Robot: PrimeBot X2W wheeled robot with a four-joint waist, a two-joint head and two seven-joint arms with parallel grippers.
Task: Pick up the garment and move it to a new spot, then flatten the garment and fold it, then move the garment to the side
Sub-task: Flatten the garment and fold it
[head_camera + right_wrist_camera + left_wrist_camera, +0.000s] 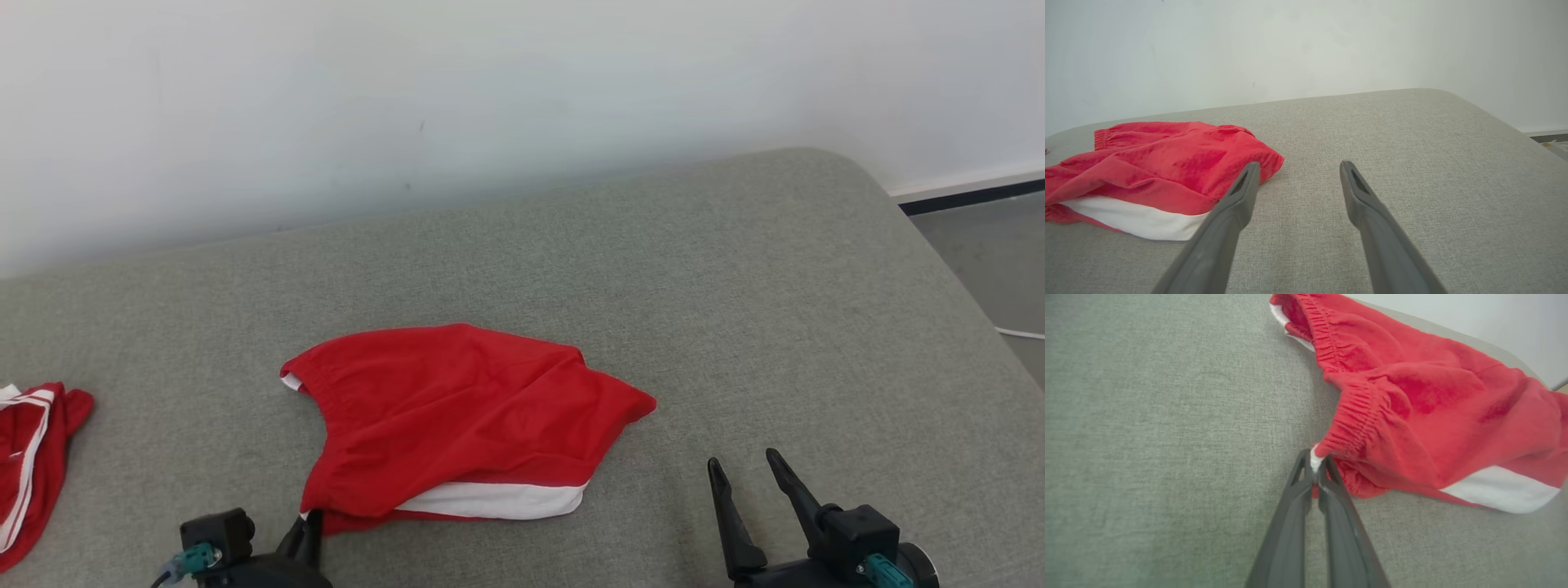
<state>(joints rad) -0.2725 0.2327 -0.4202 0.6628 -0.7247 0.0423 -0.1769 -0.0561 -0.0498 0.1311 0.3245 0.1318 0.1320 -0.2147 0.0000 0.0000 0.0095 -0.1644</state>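
A red garment [457, 408] with a white band [490, 500] along its near hem is seen lying in a loose, rumpled heap on a grey fabric cushion [735, 286], with one layer doubled over another. Its gathered elastic waistband [1355, 416] is shown in the left wrist view, running along the garment's left edge, with a little white lining exposed at the far-left corner. The left gripper [310, 523] is placed at the garment's near-left corner. Its two dark fingers are pressed together there, and a small white-lined tip of the waistband is pinched between the fingertips. The rest of the garment is spread away from that pinched corner, to the right and farther off, and is rested on the cushion. The right gripper [744, 459] is held to the right of the garment, a little nearer than its right-hand point and apart from the cloth. Its fingers are spread wide and nothing is held between them. In the right wrist view, the garment's near-right hem is partly crossed by one of those fingers, though whether the cloth is touched cannot be told. A second red piece with white stripes [33, 457] is left well to the left of the garment. A pale wall [490, 98] is seen beyond the garment, and a strip of floor [996, 261] with a thin white cable [1020, 333] is seen far to its right.
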